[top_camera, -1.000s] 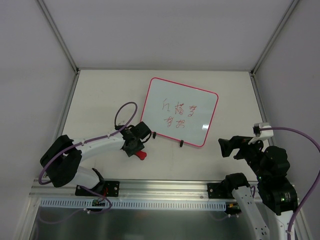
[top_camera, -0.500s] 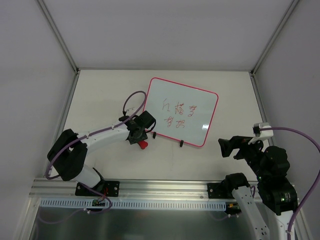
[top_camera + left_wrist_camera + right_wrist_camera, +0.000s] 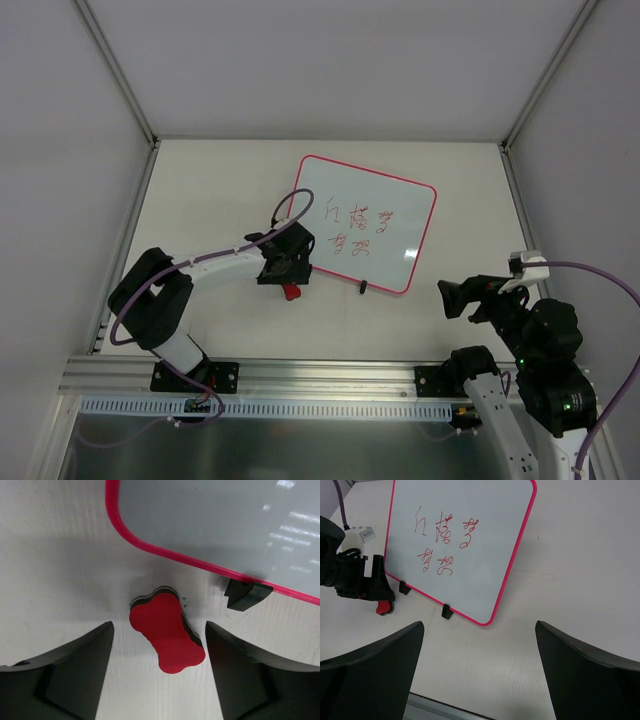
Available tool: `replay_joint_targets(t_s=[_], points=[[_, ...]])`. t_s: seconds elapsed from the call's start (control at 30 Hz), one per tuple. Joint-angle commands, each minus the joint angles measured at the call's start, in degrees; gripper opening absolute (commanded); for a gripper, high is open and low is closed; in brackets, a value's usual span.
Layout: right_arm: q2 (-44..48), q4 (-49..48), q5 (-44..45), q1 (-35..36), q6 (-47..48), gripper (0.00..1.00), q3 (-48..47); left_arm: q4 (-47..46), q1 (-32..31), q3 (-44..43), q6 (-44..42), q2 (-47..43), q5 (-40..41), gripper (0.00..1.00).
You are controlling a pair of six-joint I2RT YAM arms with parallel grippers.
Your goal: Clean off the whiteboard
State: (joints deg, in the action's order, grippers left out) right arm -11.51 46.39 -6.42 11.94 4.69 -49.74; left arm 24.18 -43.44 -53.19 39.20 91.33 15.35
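The left gripper (image 3: 289, 270), from above, has slid to the near-left corner of the whiteboard (image 3: 365, 225) propped mid-table; its wrist view shows the jaws newly parted around the loose red eraser (image 3: 167, 632) on the table (image 3: 50, 555); the right wrist view shows the right gripper (image 3: 480, 675) gaping, writing (image 3: 442, 535) unwiped, so a regrasp seems needed.
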Motion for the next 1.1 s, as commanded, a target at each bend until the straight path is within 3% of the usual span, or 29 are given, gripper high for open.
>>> replay_joint_targets(t_s=[0.0,0.07,0.17,0.57,1.07], points=[[0.61,-0.25,0.09,0.36,0.15,0.99,0.16,-1.42,0.2,0.98,-2.56,-2.91,-1.91,0.77],[0.52,-0.34,0.09,0.36,0.23,0.99,0.08,-1.33,0.2,1.6,1.11,-4.66,-1.73,0.87],[0.08,-0.34,-0.18,0.27,0.15,0.99,0.08,-1.33,0.2,2.91,8.05,-7.04,-1.2,0.88],[0.34,-0.25,-0.18,0.45,-0.12,0.99,-0.1,0.25,0.11,3.44,22.66,-3.88,2.48,0.64],[0.08,-0.07,0.17,0.27,-0.12,0.99,0.25,0.95,0.11,3.18,23.03,-0.71,2.31,0.45]])
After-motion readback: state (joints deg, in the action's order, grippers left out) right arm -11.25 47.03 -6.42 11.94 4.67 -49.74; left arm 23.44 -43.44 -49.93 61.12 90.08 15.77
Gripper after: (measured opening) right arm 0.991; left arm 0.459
